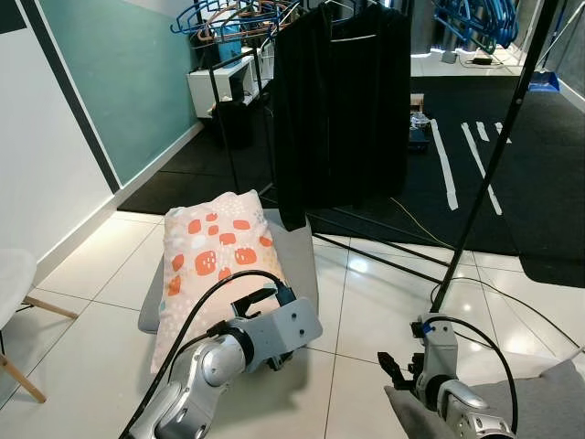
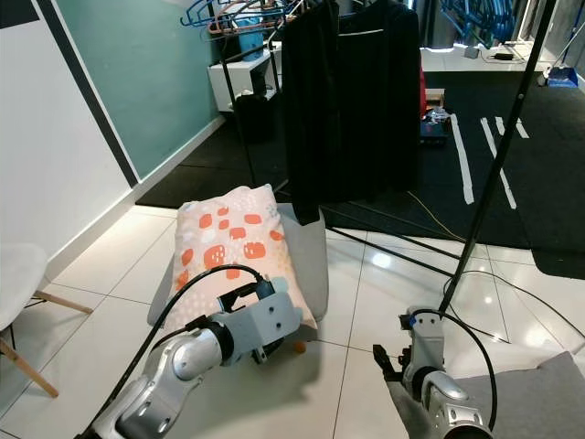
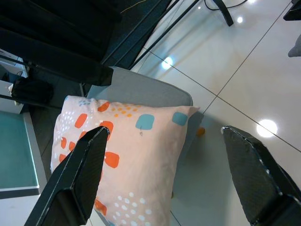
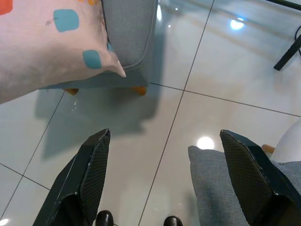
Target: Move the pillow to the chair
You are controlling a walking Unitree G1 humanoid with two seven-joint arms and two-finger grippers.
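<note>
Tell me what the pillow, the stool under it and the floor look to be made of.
Pillow: soft printed fabric, matte, sagging over the edge. Stool: grey woven upholstery, matte, with seamed padded edges; feet look wooden. Floor: glossy glazed tile, judging by grout lines and mirrored light spots.

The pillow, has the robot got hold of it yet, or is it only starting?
Only starting. Nothing looks done: the pillow lies on a grey footstool, not gripped. In hand: the left gripper hangs open over the pillow's near end; the right gripper is open above the floor. Left: grasp, lift, carry to the chair by the wall.
</note>
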